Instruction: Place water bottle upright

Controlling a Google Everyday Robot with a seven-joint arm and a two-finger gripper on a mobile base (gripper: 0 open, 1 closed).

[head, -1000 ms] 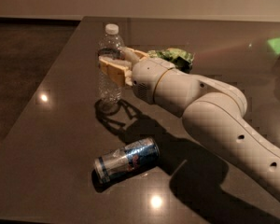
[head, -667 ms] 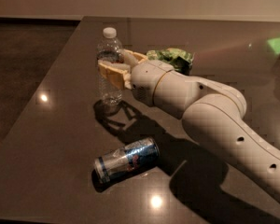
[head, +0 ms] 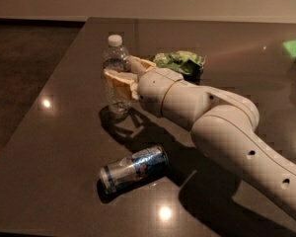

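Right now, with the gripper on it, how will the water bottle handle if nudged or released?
Probably light: the water bottle is small, clear plastic. Tall and narrow, upright on the table, so likely tippy if bumped on release. Its ribbed wall may flex where the gripper, now opening, is around its middle; tipped, it would probably roll.

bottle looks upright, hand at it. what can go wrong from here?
1. The hand is around the middle of the upright water bottle; pulling away sideways could tip it, being tall and narrow.
2. The can lies on its side near the arm; a low retreat might set it rolling.
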